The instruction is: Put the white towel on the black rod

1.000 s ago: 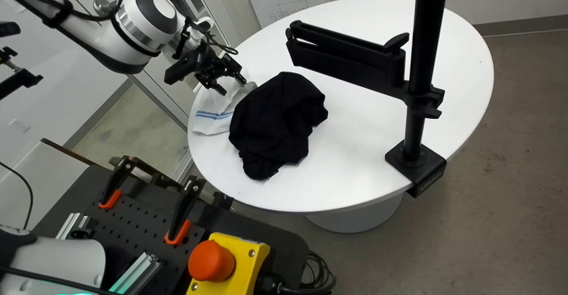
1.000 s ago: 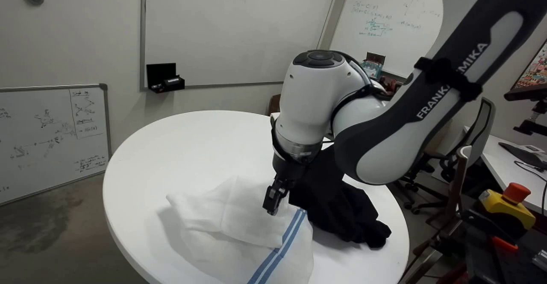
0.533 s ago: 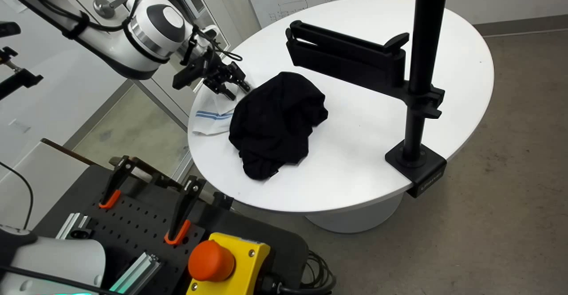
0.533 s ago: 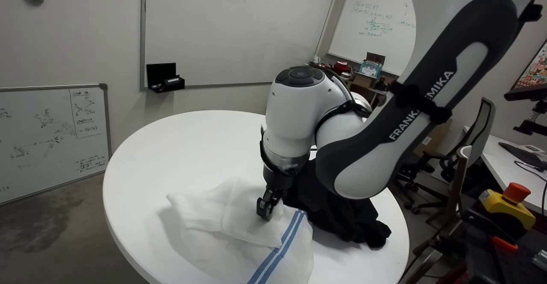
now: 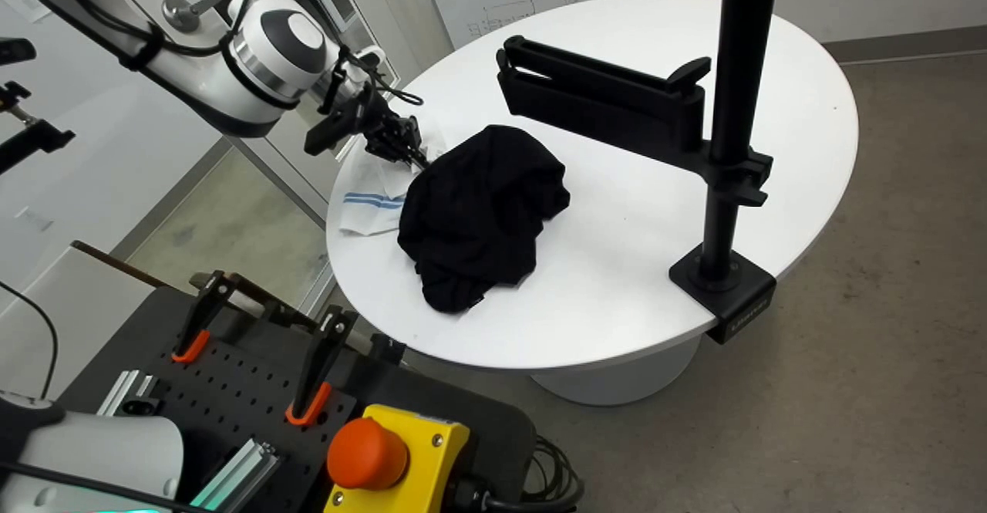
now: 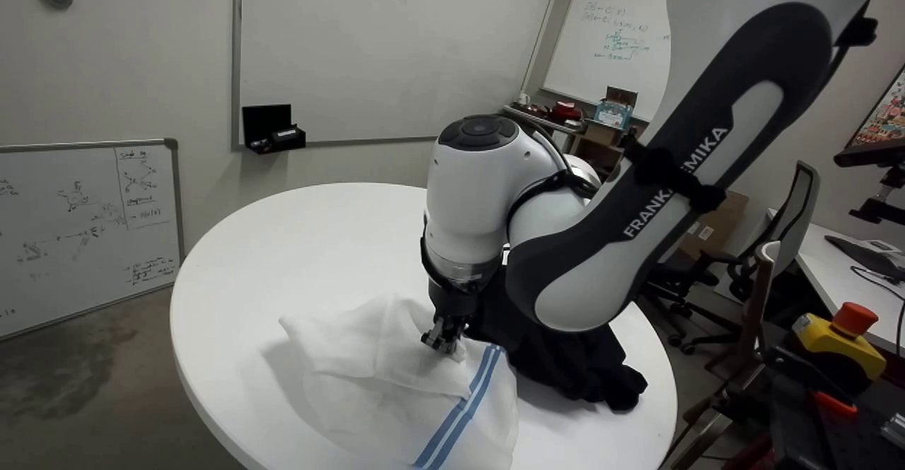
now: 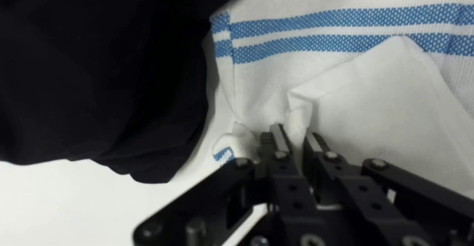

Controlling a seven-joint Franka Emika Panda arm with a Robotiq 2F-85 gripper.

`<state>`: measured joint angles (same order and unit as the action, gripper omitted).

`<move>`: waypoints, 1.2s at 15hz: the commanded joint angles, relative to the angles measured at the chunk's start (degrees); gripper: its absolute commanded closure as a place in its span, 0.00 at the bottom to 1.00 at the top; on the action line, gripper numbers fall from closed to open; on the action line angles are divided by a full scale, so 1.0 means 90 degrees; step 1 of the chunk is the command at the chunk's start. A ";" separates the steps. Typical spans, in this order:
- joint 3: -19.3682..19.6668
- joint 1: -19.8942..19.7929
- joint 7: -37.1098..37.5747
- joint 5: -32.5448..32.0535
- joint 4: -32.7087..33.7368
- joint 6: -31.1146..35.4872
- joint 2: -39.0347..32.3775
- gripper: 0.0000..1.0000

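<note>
The white towel [image 6: 368,364], with blue stripes along one side, lies crumpled on the round table. My gripper [image 7: 295,133] is down at the towel, its jaws drawn together with a fold of the white cloth pinched between them in the wrist view. Beside the left finger another small bunch of towel with a blue mark bulges out. In an exterior view the black rod [image 5: 736,58] stands upright, clamped at the table's edge, with a thick black arm [image 5: 601,100] reaching sideways from it above the table. Neither wrist view nor the second camera's picture includes the rod.
A heaped black cloth [image 5: 482,220] lies right against the towel and close to my gripper, and covers part of the towel's edge in the wrist view. The white table's rim [image 6: 187,357] curves around. A yellow box with an orange button [image 5: 401,459] sits on the dark bench.
My gripper has come down onto the towel, and its jaws have gone from wide apart to closed on a fold. The towel has shifted slightly around the fingers.
</note>
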<state>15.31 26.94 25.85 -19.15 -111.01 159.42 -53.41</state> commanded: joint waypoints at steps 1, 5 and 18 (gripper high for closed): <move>0.0087 0.0157 0.0025 0.0185 0.0027 -0.0199 0.0053 1.00; 0.0189 0.0316 0.0079 0.0086 -0.0482 -0.0122 0.0612 0.99; 0.2262 0.2360 0.2686 -0.2562 -0.2735 -0.0789 0.4390 0.99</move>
<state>33.58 46.76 42.41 -33.98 -131.43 156.96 -22.95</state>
